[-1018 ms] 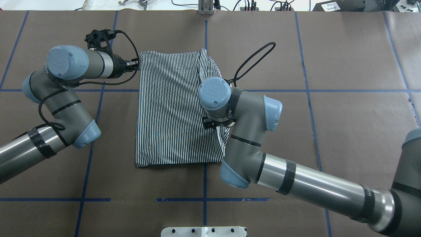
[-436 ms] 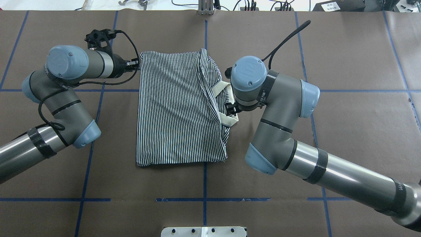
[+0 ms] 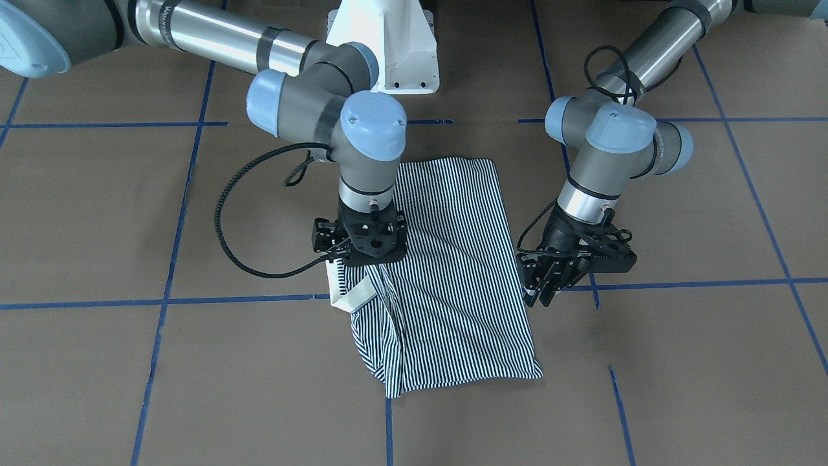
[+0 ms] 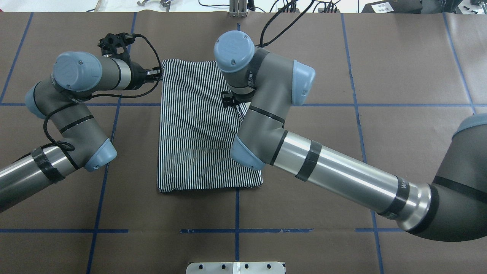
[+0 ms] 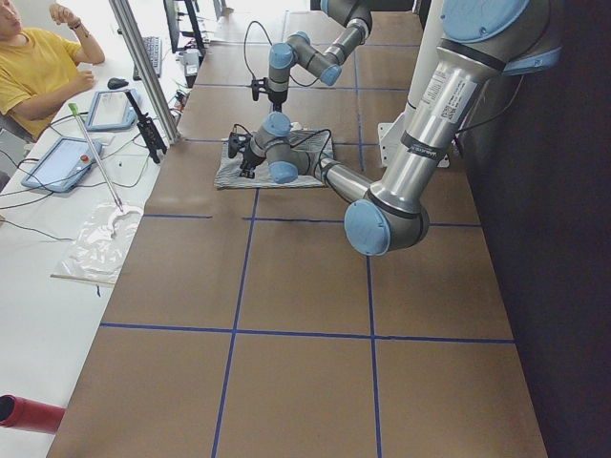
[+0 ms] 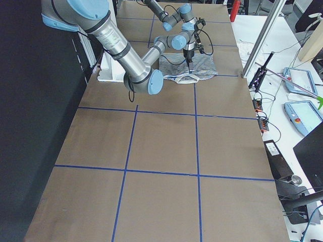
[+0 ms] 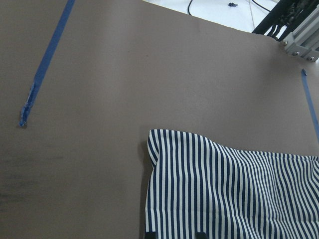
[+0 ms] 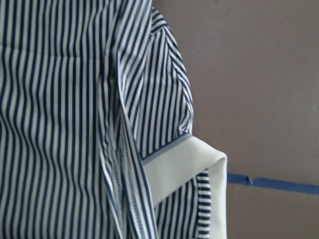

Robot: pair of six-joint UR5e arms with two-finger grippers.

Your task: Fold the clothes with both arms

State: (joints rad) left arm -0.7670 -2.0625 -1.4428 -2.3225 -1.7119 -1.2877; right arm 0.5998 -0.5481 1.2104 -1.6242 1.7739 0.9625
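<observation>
The striped polo shirt lies folded into a rectangle at mid table; it also shows in the front view. My right gripper stands upright over the shirt's far right edge. It is open above the shirt, though its fingertips are hidden. The cream collar sticks out beside it and shows in the right wrist view. My left gripper is low at the shirt's far left corner, with its fingers slightly apart at the edge.
The brown table cover has blue tape lines. The white pedestal base stands behind the shirt. A metal post is at the far edge. An operator in yellow sits at a side table with tablets.
My right arm swung from the shirt's right edge out to the right, drawing the collar out, then back over the shirt's far right part. My left arm has not moved.
</observation>
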